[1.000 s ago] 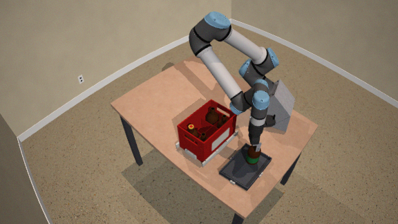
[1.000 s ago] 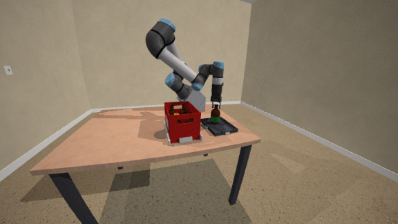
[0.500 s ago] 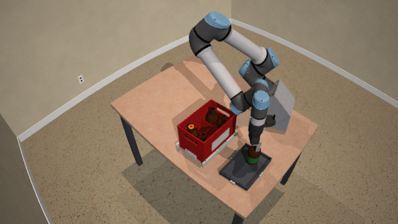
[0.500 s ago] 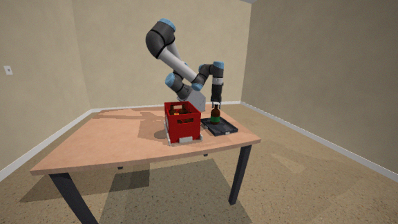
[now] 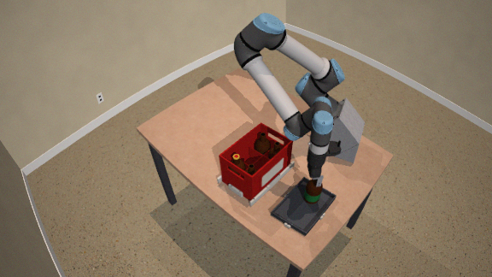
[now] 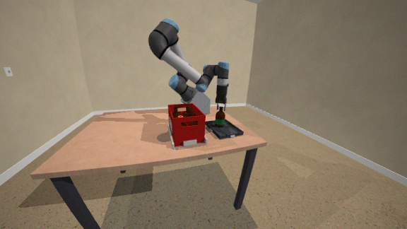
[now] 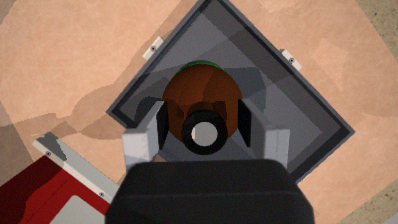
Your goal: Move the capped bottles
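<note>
A brown bottle (image 5: 313,193) (image 6: 220,118) (image 7: 200,90) with a green label and a pale cap stands upright on the dark grey tray (image 5: 295,220) (image 6: 230,133) (image 7: 305,115). My gripper (image 5: 315,181) (image 6: 220,106) (image 7: 203,114) is open, pointing straight down, with its fingers on either side of the bottle's neck and clear of it. The red crate (image 5: 257,179) (image 6: 187,131) (image 7: 27,187) stands left of the tray. It holds a bottle with a yellow cap (image 5: 236,157) (image 6: 180,116) and other brown bottles (image 5: 261,144) whose tops look open.
The crate rests on a pale base plate (image 5: 271,185) (image 7: 75,167) close to the tray's left corner. A grey block (image 5: 349,128) stands on the table behind the arm. The tray lies near the table's front right edge.
</note>
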You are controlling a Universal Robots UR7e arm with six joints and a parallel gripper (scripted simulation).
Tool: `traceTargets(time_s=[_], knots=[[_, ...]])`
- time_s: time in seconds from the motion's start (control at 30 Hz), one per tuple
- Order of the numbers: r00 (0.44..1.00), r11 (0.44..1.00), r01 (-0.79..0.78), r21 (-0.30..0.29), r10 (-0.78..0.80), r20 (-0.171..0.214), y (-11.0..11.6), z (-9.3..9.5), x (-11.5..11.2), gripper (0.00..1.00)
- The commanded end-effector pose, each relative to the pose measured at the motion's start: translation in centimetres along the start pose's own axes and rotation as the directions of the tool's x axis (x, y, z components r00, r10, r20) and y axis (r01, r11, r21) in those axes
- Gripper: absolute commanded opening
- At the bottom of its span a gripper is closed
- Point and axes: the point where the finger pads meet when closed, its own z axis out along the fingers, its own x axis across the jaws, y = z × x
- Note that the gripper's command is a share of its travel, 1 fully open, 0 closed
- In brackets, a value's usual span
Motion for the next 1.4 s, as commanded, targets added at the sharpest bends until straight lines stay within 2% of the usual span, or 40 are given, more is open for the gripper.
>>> traceTargets(time_s=[0.0, 0.3, 0.37, 0.4, 0.93, 1.37], knots=[[1.000, 1.000, -0.001, 0.000, 0.001, 0.000, 0.0, -1.5, 0.0, 1.00], [1.000, 1.000, 0.000, 0.000, 0.000, 0.000, 0.0, -4.5, 0.0, 1.00], [1.000, 1.000, 0.000, 0.000, 0.000, 0.000, 0.0, -4.5, 0.0, 1.00], [1.000, 1.000, 0.000, -0.001, 0.000, -0.004, 0.0, -3.7, 0.0, 1.00], [1.000, 1.000, 0.000, 0.000, 0.000, 0.000, 0.0, -5.4, 0.0, 1.00], [1.000, 1.000, 0.000, 0.000, 0.000, -0.001, 4.3, -6.0, -0.2, 1.00]])
